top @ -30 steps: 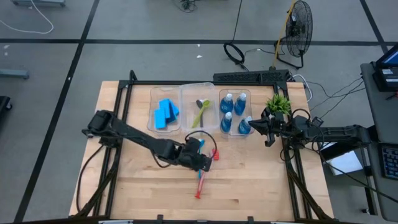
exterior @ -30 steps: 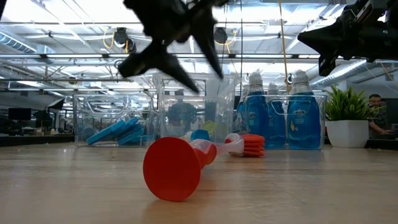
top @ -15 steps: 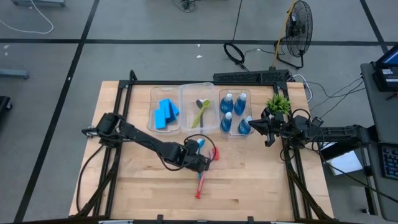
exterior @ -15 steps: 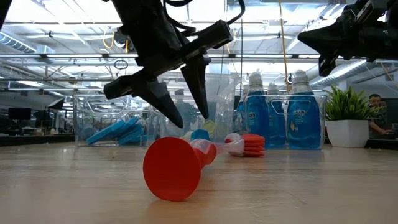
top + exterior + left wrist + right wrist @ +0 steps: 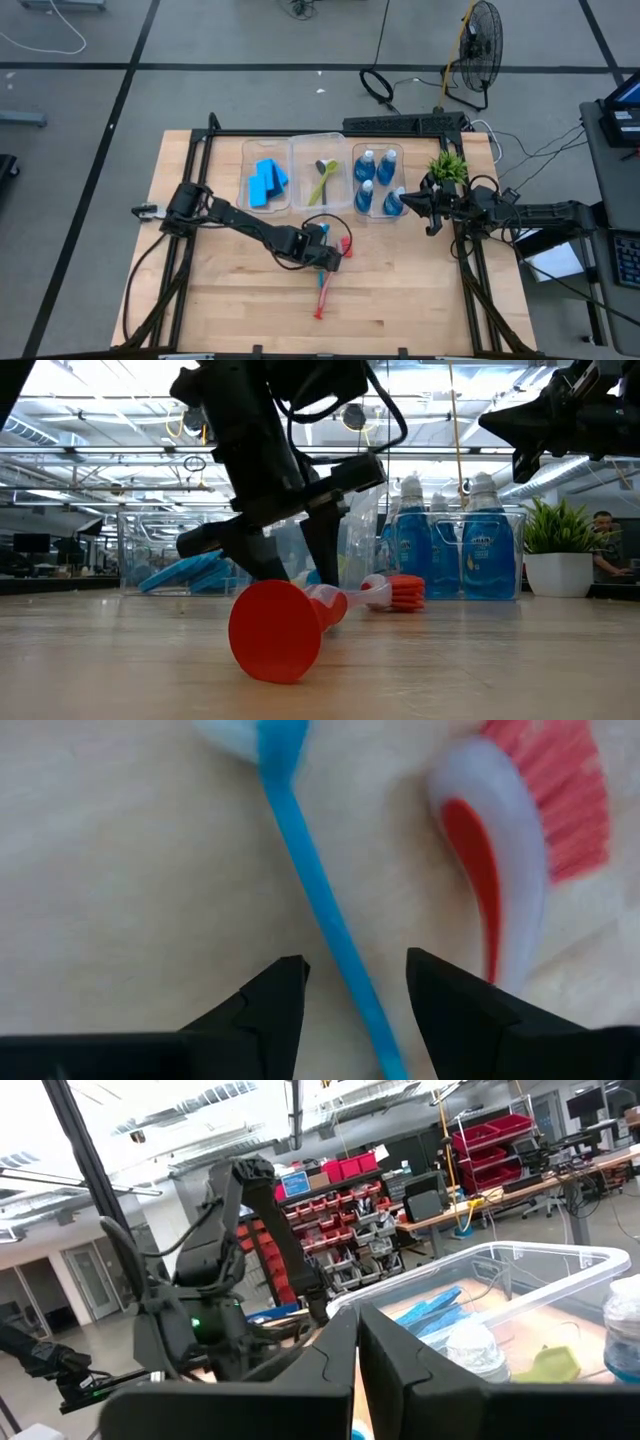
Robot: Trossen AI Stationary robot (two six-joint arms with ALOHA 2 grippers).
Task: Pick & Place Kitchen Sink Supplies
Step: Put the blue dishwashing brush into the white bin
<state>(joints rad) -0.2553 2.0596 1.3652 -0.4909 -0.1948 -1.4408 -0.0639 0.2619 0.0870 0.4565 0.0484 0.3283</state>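
- The wooden table [image 5: 230, 300] carries 3 clear bins in a row along its far side, with both dark arms reaching in over it.
- The left arm [image 5: 240, 222] stretches across the table's middle; its left gripper [image 5: 328, 258] is down at the tabletop, fingers parted and astride the thin handle of the blue brush [image 5: 320, 910], with nothing gripped.
- In the left wrist view, the 2 dark fingertips [image 5: 270, 1005] stand either side of that blue handle, gaps showing on both sides.
- The right arm [image 5: 530, 212] waits at the table's right edge beside the bottle bin, its right gripper [image 5: 432, 205] raised off the table, fingers pressed together and empty.
- The left bin [image 5: 247, 180] holds blue sponges [image 5: 265, 182]; their exact count cannot be told.
- The middle bin [image 5: 298, 175] holds the yellow-green brush [image 5: 320, 185], with a grey brush head [image 5: 326, 166] at its far end.
- The right bin [image 5: 357, 180] holds 4 bottles of blue liquid [image 5: 376, 180], standing upright.
- The red brush [image 5: 326, 285] lies flat on the table in front of the bins, just beside the blue brush, its bristle head [image 5: 570, 800] near the gripper and its round red handle end [image 5: 275, 630] toward the table's near side.
- A small green potted plant [image 5: 447, 166] stands right of the bottle bin.
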